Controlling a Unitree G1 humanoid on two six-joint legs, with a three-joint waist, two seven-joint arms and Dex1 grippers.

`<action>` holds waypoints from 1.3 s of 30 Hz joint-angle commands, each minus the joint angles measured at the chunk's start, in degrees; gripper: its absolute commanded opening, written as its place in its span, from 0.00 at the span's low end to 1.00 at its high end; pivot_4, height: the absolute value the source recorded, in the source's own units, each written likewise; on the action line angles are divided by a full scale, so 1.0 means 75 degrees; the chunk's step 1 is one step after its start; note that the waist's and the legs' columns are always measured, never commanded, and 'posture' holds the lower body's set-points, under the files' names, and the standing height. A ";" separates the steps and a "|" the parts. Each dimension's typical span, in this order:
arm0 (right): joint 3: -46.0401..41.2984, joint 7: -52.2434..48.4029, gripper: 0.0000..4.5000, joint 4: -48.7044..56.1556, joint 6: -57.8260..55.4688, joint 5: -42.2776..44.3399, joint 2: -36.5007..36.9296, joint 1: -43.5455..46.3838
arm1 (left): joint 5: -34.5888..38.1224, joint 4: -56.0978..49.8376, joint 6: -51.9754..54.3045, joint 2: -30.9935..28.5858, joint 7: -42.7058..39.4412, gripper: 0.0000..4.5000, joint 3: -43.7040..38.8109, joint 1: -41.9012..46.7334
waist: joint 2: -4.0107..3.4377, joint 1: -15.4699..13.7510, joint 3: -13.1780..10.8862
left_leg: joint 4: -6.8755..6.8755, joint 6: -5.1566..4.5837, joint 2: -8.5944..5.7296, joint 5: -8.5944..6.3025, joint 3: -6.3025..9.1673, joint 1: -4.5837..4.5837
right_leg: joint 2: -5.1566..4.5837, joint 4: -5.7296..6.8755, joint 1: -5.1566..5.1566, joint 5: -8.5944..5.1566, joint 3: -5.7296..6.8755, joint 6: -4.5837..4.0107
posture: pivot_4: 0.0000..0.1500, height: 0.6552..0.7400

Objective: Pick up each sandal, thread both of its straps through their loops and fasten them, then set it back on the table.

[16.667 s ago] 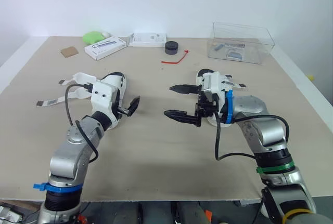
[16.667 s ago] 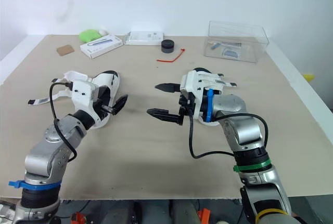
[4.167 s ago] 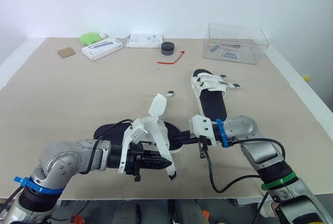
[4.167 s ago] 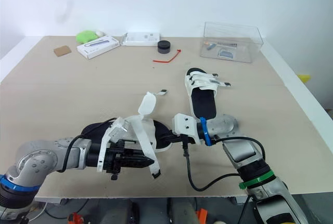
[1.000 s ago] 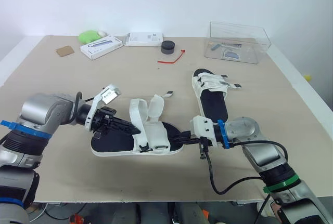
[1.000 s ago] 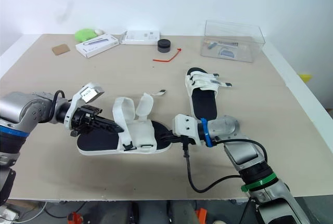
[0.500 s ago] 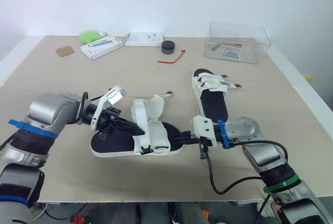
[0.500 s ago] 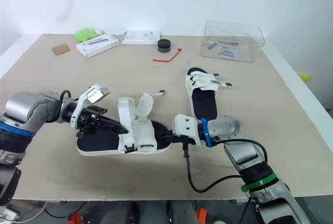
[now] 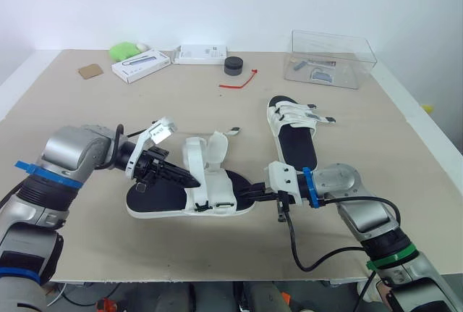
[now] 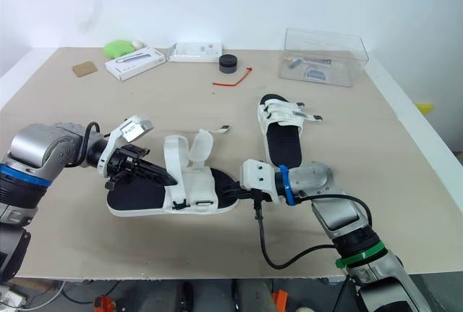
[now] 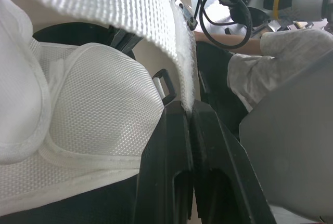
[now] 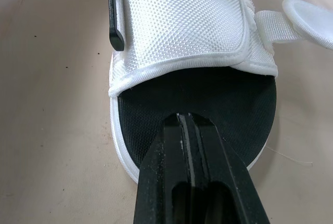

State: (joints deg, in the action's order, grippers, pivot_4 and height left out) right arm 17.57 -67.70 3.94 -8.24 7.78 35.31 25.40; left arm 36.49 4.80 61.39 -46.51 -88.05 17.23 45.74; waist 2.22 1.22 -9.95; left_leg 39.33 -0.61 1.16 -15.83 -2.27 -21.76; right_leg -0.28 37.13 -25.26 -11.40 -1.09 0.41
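Right now my left gripper [image 9: 194,181] is pinched shut on one strap [image 9: 194,156] of the near sandal [image 9: 155,197], the strap closer to the heel. In the left wrist view the white webbing runs down edge-on into the narrow slit between my two black fingers [image 11: 166,146], with a black plastic loop [image 11: 164,84] just beside them on the mesh upper. That strap stands up from the sandal, and the second strap [image 9: 216,148] stands up just beyond it, curling over at its free end; the held strap's black tip is at its loop, but the second strap is not through its own. The sandal itself lies flat on the table [image 9: 217,109] near the front edge, heel toward my left arm and toe toward my right. My right gripper [image 9: 242,190] reaches in low from the toe side with its fingers pressed together. In the right wrist view their tips sit over the black footbed at the toe end, just short of the white upper, and I cannot tell whether they touch it. The other sandal [image 9: 295,138] lies farther back and to the right, apart from both grippers, with its two straps laid across the foot and their ends poking out on the right. Along the far edge sit a clear plastic box [image 9: 333,58], a red tie [image 9: 242,80], a small black round thing [image 9: 233,65] and two white boxes [image 9: 145,66].
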 commanded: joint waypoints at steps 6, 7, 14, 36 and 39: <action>-0.0008 -0.0024 0.00 0.0080 -0.0022 -0.0046 0.0084 -0.0019 | 0.0101 -0.0804 0.0115 -0.0041 0.0146 0.03 -0.0036 -0.0447 | 0.0000 0.0000 0.0000 | 0.0000 0.0000 0.0001 0.0000 0.0000 0.0000 | -0.0001 0.0001 0.0000 0.0000 -0.0001 0.0000 | 1.00 1.00; -0.0004 -0.0022 0.00 0.0076 -0.0023 -0.0048 0.0080 -0.0015 | 0.0051 -0.0809 0.0060 -0.0029 0.0210 0.03 -0.0043 -0.0542 | 0.0000 0.0000 0.0000 | 0.0001 0.0000 0.0001 0.0000 0.0002 -0.0001 | -0.0001 0.0002 0.0000 0.0000 -0.0001 0.0000 | 1.00 1.00; 0.0004 -0.0043 0.00 0.0021 -0.0011 -0.0050 0.0077 0.0025 | 0.0034 -0.1089 -0.0092 0.0054 0.0639 0.03 -0.0160 -0.1098 | -0.0001 0.0000 0.0001 | 0.0003 0.0000 0.0002 0.0000 0.0002 0.0000 | -0.0001 0.0003 0.0000 0.0000 -0.0001 -0.0001 | 1.00 1.00; 0.0042 -0.0086 0.00 -0.0096 0.0051 -0.0067 0.0045 0.0077 | 0.0494 -0.1814 0.0598 -0.0062 0.1279 0.11 -0.0300 -0.1024 | 0.0000 -0.0001 0.0002 | 0.0013 0.0000 0.0001 0.0000 0.0003 0.0003 | -0.0003 0.0004 0.0007 0.0005 0.0000 0.0006 | 1.00 1.00; 0.0050 -0.0097 0.00 -0.0138 0.0072 -0.0072 0.0028 0.0108 | 0.0483 -0.1911 0.0447 -0.0092 0.1286 0.33 -0.0344 -0.1090 | 0.0000 -0.0001 0.0002 | 0.0013 0.0000 0.0000 0.0000 0.0002 0.0002 | -0.0004 0.0004 0.0006 0.0005 -0.0001 0.0006 | 1.00 1.00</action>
State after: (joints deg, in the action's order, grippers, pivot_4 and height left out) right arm 17.62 -68.08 3.16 -7.77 7.66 35.34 25.82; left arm 40.01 -8.06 65.72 -46.38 -78.41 15.65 37.25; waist 2.22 1.21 -9.94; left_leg 39.43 -0.62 1.16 -15.83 -2.25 -21.74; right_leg -0.32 37.16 -25.21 -11.36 -1.10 0.46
